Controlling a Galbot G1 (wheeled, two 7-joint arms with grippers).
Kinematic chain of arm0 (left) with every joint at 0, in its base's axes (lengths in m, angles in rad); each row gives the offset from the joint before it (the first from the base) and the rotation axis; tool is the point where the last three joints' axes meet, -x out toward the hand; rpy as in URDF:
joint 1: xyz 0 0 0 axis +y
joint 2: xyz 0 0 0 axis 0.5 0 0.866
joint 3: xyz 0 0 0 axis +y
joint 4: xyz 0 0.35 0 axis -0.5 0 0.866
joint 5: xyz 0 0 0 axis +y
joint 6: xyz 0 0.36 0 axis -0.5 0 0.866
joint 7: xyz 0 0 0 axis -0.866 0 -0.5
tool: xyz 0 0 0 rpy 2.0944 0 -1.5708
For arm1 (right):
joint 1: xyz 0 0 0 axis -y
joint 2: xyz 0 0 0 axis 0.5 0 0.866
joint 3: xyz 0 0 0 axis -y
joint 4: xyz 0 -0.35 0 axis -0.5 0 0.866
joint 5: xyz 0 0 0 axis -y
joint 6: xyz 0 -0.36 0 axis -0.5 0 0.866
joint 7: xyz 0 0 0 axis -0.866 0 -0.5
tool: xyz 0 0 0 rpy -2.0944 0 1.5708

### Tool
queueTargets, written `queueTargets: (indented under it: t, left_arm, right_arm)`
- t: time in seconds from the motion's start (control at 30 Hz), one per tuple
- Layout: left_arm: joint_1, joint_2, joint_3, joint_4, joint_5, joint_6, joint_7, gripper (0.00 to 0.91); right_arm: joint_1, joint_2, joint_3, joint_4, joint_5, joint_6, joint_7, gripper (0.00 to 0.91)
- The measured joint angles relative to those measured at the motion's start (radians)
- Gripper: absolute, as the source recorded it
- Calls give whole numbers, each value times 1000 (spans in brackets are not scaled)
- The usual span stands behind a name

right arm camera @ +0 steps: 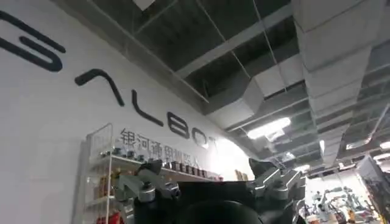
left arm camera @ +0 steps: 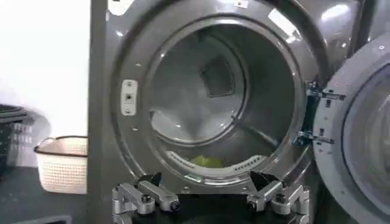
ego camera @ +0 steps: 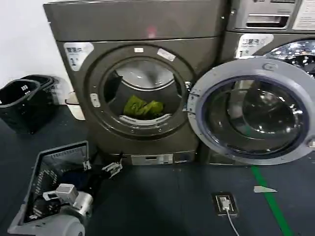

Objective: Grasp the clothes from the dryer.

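Yellow-green garment: the clothes [ego camera: 143,107] lie crumpled on the drum floor, just behind the front lip of the round mouth; in the left wrist view only a small patch [left arm camera: 208,161] peeks above the lip.
Machine: the dryer [ego camera: 142,78] is the dark grey-bronze one with a white "1" sticker; its door [ego camera: 253,114] is swung fully aside to the robot's right, leaving the mouth unobstructed.
Left end effector: it [ego camera: 112,169] hangs low in front of the dryer's base panel, beside the grey basket [ego camera: 55,183]. Its wrist camera looks straight into the drum, and its fingers [left arm camera: 155,195] stand spread apart with nothing between them, released.
Right end effector: seen in its own wrist view [right arm camera: 210,185], fingers spread and empty, aimed up at the ceiling and a lettered wall; parked away from the work.
Deciding relation: the clothes lie ahead of and above the left end effector, slightly to the robot's right, inside the drum. The bundle's long axis runs side to side across the mouth.
Nearer arm: the left one, by my reading, since it already faces the opening.
Next move, as a judgement: rise over the lip, reach in, and close across the bundle's short dimension.
Risk: clipping the door seal on entry.
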Motion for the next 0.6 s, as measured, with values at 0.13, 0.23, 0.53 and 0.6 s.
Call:
queueTargets:
  t: [0.13,0.23,0.53,0.6]
  left_arm:
    - [7,3,0,-6,1,-3,0,907]
    - [12,3,0,-15,1,-4,0,907]
    - [15,-1,-4,-26,6,-15,22,907]
    - [13,-3,-5,-26,12,-17,22,907]
  right_arm:
    - [0,3,-1,4,1,0,-2,907]
    - [-2,3,4,5,3,0,-3,907]
    - [-4,-3,0,22,1,17,-9,907]
    - [-3,-5,0,24,1,27,-12,907]
